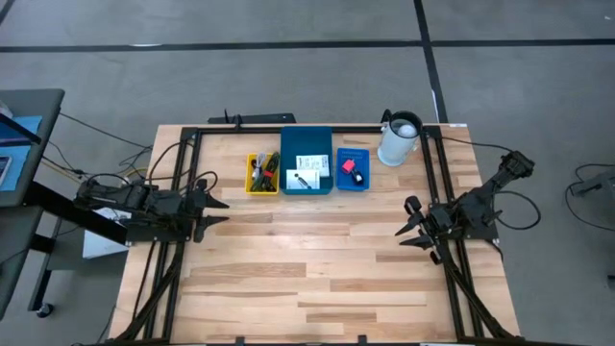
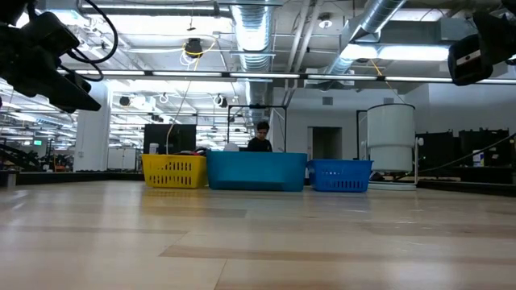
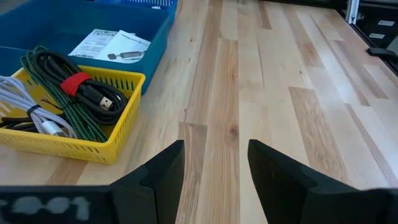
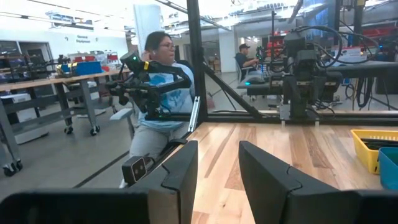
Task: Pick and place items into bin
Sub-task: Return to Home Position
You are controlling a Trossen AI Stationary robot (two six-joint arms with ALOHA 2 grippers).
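Two grippers, left (image 1: pixel 223 211) and right (image 1: pixel 402 236), are open and hold nothing. Move them home slowly, high above the table (image 1: pixel 317 274), clear of the yellow bin (image 1: pixel 261 192).

Probably a robotics lab: exposed ceiling ducts (image 2: pixel 251 28) and wheeled workbenches (image 4: pixel 34 81).

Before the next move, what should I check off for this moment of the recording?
1. Left fingers open, holding nothing: ok.
2. Right fingers open, holding nothing: ok.
3. Green, black and white cables inside the small yellow plastic basket: ok.
4. White printed cards inside the large teal bin: ok.
5. Both arms apart from the bins: ok.
6. Seated person beyond the table edge, clearance from the arms: cannot tell.
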